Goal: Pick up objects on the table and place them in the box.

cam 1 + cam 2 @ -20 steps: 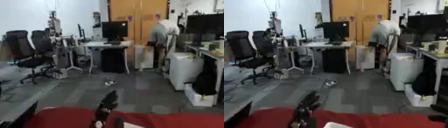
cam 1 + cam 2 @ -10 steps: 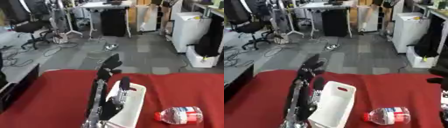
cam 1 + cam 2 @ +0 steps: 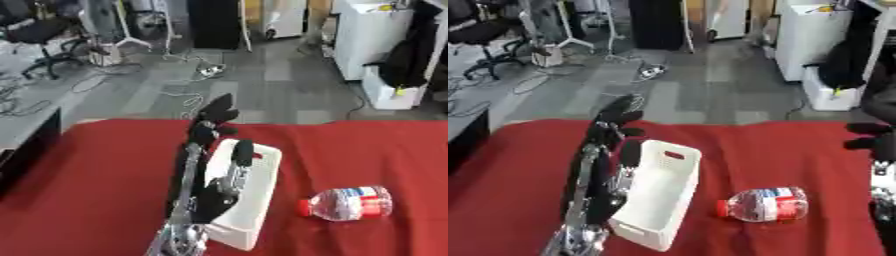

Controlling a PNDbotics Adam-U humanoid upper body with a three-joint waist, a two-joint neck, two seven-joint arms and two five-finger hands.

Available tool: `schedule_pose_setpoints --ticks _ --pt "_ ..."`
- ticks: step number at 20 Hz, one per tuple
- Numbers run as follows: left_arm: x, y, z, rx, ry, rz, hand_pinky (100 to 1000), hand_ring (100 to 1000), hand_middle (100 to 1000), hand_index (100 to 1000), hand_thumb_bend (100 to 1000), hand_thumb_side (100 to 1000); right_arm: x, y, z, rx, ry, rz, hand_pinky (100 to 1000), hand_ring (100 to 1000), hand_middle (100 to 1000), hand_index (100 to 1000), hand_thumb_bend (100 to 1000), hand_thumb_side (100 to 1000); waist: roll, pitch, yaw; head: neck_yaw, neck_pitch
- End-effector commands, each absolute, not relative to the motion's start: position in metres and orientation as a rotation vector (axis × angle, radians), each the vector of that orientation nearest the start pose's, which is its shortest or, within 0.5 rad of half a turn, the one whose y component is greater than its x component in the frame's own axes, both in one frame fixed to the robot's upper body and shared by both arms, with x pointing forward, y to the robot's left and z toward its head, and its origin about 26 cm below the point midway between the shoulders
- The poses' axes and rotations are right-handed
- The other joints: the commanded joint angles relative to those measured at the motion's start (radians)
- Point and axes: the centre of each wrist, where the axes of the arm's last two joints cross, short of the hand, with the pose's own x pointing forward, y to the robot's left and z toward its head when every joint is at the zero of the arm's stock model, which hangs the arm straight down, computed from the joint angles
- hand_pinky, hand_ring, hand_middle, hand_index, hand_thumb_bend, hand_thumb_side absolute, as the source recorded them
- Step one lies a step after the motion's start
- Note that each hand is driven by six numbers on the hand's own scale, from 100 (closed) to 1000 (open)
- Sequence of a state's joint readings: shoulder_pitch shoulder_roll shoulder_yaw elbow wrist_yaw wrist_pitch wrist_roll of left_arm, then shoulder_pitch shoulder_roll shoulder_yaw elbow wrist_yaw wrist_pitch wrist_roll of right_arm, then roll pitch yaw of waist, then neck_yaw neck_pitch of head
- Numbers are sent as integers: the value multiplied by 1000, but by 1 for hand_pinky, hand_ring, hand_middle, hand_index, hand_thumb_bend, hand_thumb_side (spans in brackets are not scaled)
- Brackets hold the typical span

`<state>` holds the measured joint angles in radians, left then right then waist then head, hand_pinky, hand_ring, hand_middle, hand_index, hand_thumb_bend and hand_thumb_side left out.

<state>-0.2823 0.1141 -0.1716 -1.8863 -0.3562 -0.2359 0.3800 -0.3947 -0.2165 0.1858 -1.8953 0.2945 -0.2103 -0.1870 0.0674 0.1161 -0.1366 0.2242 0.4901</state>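
Our left hand (image 3: 206, 170) stands edge-on in front of us, its fingers (image 3: 214, 112) straight and spread a little, pointing up and away, clamped on nothing. It rises just beside the left wall of the white box (image 3: 661, 200), covering part of that wall in the left eye view. At the right border of the right eye view we catch our right hand (image 3: 877, 142); only dark curled shapes show there, and we cannot tell how its fingers are set.

What has changed is our view, not the things. A second ago we look out across the office floor and chairs; now the head is tipped down and the red tablecloth (image 3: 105, 170) fills the lower half. That is camera motion. It brings the work into sight.

The water bottle (image 3: 761, 204), clear with a red cap and a red and blue label, lies on its side on the cloth, just right of the box and outside it. The box looks empty. We judge the task barely begun, with the bottle the first thing to fetch.
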Motion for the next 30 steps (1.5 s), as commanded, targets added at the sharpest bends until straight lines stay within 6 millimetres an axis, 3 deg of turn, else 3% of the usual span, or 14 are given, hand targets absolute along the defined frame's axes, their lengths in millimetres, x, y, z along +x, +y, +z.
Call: schedule_pose_setpoints --ticks 1,6,10,14,15,16,18,20,30 --pt "306 187 155 343 -2498 -136 662 800 857 892 302 752 321 -200 193 -306 -2509 577 542 638 753 815 100 749 -3 -9 -2 -19 7" --pt "306 189 153 350 -2491 -147 687 816 861 893 301 759 326 -219 196 -372 -2443 737 560 659 754 817 100 761 -10 -7 -8 -35 6" --pt "306 190 151 363 -2479 -152 689 815 861 892 298 761 328 -222 195 -368 -2420 744 560 663 759 821 100 774 -8 -8 -23 -52 3" --pt "305 193 148 373 -2463 -158 686 812 859 889 296 764 334 -223 193 -385 -2363 861 568 676 768 826 100 791 -8 -13 -46 -66 5" --pt "305 193 147 375 -2460 -159 685 811 857 889 296 764 336 -223 193 -390 -2345 895 567 677 766 829 100 750 -8 -14 -50 -68 6" --pt "304 193 147 375 -2456 -163 684 810 856 888 295 765 338 -224 192 -400 -2319 942 561 667 749 824 100 781 -9 -16 -52 -69 6" --pt "304 193 145 373 -2451 -170 682 808 854 887 294 765 344 -227 192 -413 -2277 1013 528 617 669 805 100 756 -11 -20 -52 -67 7" --pt "303 193 145 370 -2448 -176 680 806 853 886 294 765 350 -229 192 -423 -2230 1089 495 589 662 800 100 752 -12 -24 -49 -61 6" --pt "301 193 141 352 -2432 -195 675 800 843 883 290 766 390 -231 208 -496 -2019 1491 523 627 719 833 100 771 -17 -42 -40 -64 2"
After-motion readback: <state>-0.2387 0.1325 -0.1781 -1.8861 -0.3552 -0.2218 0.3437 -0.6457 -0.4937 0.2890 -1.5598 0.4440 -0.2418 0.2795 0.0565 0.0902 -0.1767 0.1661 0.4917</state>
